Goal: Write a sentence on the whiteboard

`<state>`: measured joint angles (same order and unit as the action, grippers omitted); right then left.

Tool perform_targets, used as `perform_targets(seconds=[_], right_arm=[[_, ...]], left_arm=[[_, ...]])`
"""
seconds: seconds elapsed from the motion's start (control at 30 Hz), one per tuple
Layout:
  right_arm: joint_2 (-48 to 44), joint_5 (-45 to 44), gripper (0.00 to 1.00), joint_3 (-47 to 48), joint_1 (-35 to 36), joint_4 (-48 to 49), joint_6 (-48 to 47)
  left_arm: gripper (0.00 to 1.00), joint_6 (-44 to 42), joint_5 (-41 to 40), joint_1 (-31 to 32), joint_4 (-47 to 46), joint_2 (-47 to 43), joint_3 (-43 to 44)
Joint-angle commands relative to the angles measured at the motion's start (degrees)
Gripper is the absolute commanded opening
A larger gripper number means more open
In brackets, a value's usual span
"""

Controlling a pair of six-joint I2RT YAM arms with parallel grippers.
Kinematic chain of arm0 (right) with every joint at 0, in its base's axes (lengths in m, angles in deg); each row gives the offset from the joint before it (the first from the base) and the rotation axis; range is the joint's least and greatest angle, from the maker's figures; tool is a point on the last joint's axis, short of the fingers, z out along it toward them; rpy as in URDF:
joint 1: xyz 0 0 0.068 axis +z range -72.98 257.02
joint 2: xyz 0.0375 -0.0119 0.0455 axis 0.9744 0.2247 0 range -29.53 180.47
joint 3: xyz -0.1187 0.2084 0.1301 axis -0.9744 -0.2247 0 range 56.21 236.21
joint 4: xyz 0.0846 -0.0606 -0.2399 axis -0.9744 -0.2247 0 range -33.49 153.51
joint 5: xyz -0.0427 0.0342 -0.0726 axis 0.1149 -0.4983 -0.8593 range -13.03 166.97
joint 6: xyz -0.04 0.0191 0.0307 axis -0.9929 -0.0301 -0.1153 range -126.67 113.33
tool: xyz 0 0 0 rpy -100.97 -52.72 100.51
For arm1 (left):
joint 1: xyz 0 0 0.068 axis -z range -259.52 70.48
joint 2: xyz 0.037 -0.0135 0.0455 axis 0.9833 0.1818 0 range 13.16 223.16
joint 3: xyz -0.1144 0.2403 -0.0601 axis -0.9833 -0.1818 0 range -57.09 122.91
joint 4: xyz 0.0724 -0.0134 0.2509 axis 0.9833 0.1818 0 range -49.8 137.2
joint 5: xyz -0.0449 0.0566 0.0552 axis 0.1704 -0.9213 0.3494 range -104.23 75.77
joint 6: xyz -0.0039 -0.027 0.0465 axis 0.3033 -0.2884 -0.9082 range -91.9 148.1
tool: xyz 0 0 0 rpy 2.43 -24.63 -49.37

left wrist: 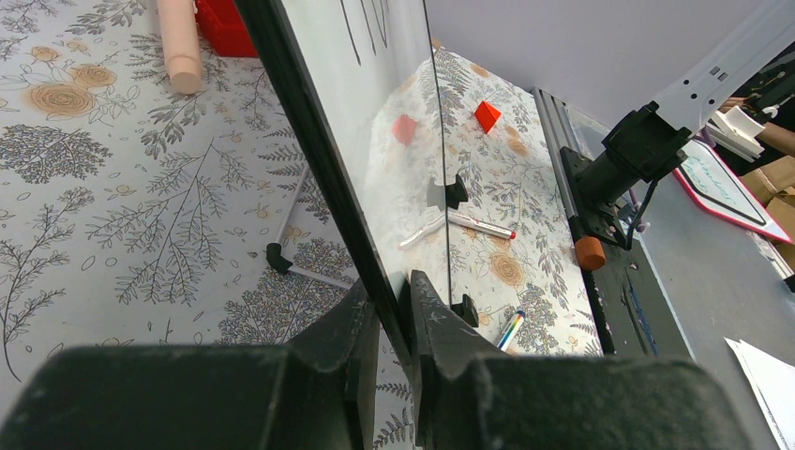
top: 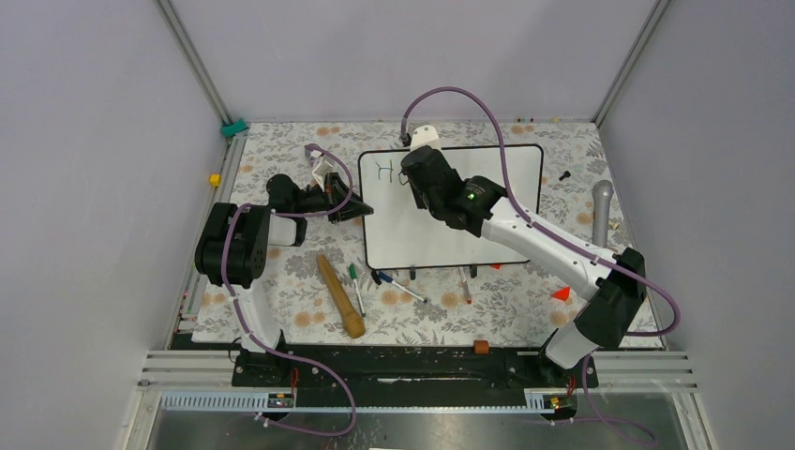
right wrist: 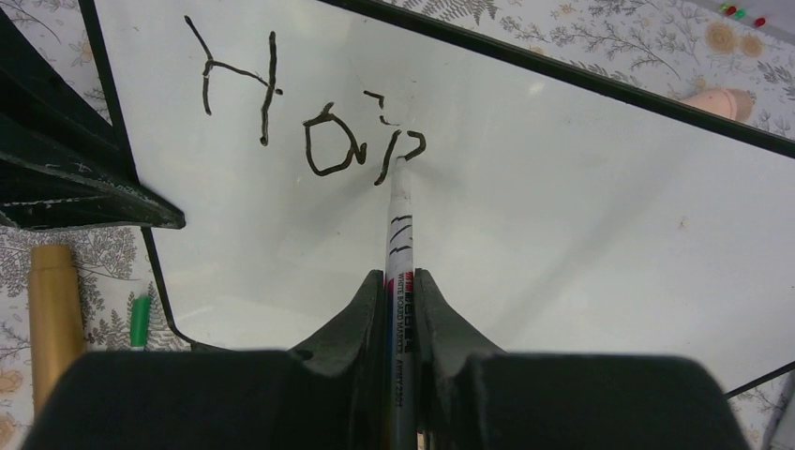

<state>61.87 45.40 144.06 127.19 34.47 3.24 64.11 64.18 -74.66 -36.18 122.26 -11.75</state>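
Note:
The whiteboard [top: 506, 178] stands tilted on the floral cloth, its black frame around a glossy white face [right wrist: 581, 206]. My left gripper [top: 351, 208] is at the board's left edge, and in the left wrist view it [left wrist: 394, 302] is shut on the black frame [left wrist: 319, 141]. My right gripper [top: 413, 180] hangs over the board's upper left, shut [right wrist: 401, 281] on a white board marker [right wrist: 399, 225]. The marker's tip touches the board at the lower end of the bowl of a "p". The sentence [right wrist: 309, 122] reads "Hap" in dark strokes, with a small stray mark above the "p".
On the cloth in front of the board lie a wooden stick [top: 339, 296] and several loose markers [top: 398, 284]. A red pyramid [top: 561, 293] and a grey microphone-like rod [top: 601, 212] sit at the right. An orange cylinder [top: 481, 347] rests on the front rail.

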Motion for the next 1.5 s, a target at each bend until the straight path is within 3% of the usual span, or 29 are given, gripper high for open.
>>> perform_targets(seconds=[0.0,0.63,1.23,1.47], right_arm=[[-0.6,2.6,0.00,0.7,-0.7,0.7,0.2],[-8.6,-0.7,0.00,-5.0,-0.9,4.1,-1.9],[-3.9,0.9,0.00,-1.4,-1.6,2.6,-1.7],[-2.3,-2.3,0.00,-0.3,-1.7,0.6,-1.5]], left_arm=[[0.00,-8.4,1.7,-0.1,-8.3,-1.8,0.7],[0.00,-8.3,1.8,-0.1,-8.3,-1.7,0.9],[0.00,-8.3,2.0,-0.1,-8.3,-1.6,1.0],[0.00,-8.2,1.9,-0.1,-8.3,-1.6,1.1]])
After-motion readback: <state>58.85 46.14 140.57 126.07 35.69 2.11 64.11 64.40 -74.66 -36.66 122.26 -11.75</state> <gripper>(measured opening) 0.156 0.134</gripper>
